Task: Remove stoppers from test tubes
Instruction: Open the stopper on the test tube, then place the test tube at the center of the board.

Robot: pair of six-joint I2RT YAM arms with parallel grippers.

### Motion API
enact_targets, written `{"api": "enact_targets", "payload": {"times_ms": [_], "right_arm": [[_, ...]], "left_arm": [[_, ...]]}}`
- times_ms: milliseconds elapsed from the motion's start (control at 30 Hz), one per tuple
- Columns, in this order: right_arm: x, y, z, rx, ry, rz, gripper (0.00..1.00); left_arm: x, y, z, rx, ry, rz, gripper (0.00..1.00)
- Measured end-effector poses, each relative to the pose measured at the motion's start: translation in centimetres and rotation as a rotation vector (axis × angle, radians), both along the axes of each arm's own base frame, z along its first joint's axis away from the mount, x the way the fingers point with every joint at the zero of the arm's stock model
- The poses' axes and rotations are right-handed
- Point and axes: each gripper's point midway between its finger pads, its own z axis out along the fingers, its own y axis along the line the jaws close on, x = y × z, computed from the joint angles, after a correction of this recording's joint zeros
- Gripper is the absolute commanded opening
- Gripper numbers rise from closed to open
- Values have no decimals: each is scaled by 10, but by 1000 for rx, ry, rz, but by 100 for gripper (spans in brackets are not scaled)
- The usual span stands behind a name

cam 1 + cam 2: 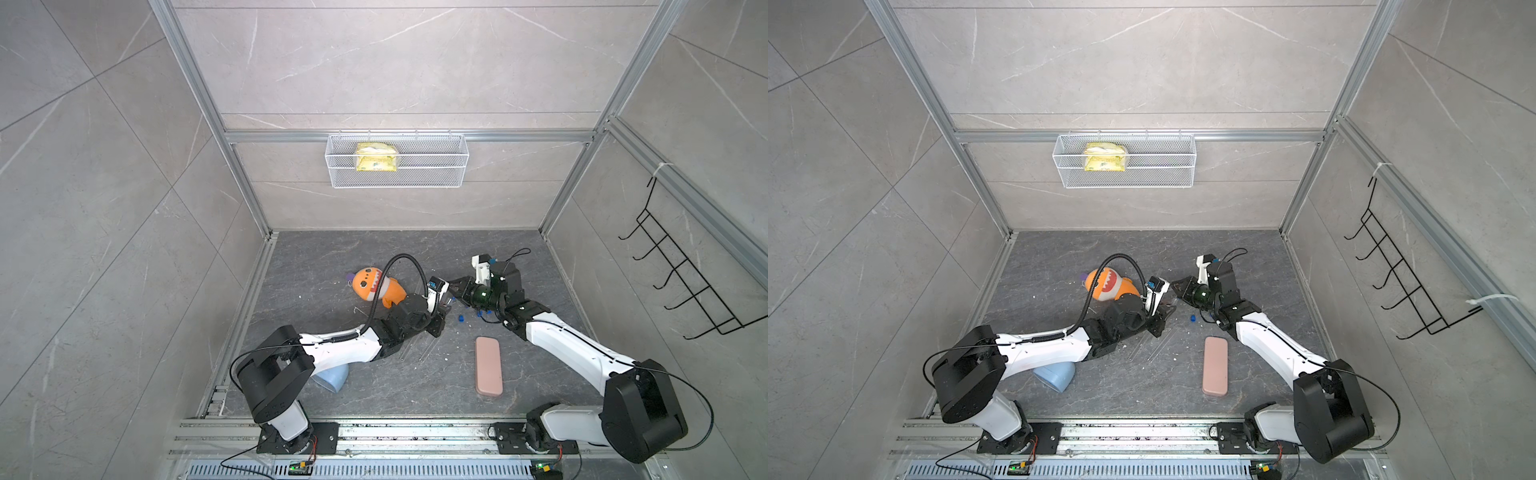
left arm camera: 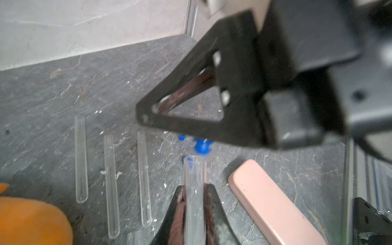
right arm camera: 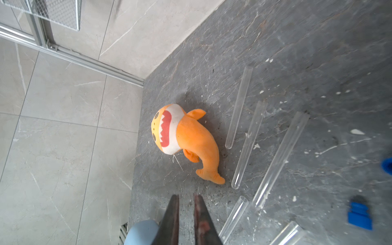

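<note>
Left gripper [image 2: 194, 186] is clamped on a clear tube [image 2: 194, 169]. The tube sticks out past its fingertips, and its mouth is open and unplugged. Right gripper [image 3: 185, 196] hangs just beyond that mouth, tip toward the left one. Its jaws stand nearly together, most likely on something small hidden between them. In both top views the two meet above the middle of the table [image 1: 332, 257]. Four other tubes [image 3: 249, 144] lie flat on the table side by side, roughly parallel and all open-mouthed. They are a little toward the front edge from the left gripper and show only faintly in a top view [image 1: 428, 349]. Several blue stoppers [image 2: 202, 146] lie loose on the table just past the held tube's mouth. They sit right of the middle, under the right wrist, with one standing clear in a top view [image 1: 460, 318]. White crumbs [image 2: 117, 174] are scattered among the tubes. A pink case [image 1: 489, 365] lies flat toward the front edge, right of the middle and apart from the stoppers. An orange shark [image 1: 374, 286] lies left of the grippers. A pale blue cup [image 1: 332, 378] lies near the front-left corner, partly under the left arm.
</note>
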Motion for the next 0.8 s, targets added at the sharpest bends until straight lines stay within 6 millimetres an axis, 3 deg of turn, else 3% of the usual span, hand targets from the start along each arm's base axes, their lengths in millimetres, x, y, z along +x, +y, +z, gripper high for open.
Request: {"api": "enact_targets", "payload": {"times_ms": [133, 333, 500, 667, 800], "right_arm": [[8, -8, 4, -32, -29, -35, 0], [15, -19, 1, -112, -57, -72, 0], [24, -40, 0, -205, -74, -126, 0], [35, -79, -3, -284, -64, -218, 0], [39, -105, -15, -349, -33, -278, 0]], "left_arm": [[8, 13, -13, 38, 33, 41, 0], [8, 18, -20, 67, 45, 55, 0], [7, 28, -27, 114, 55, 80, 0], [3, 59, -53, 205, 98, 128, 0], [3, 98, -85, 296, 160, 193, 0]]}}
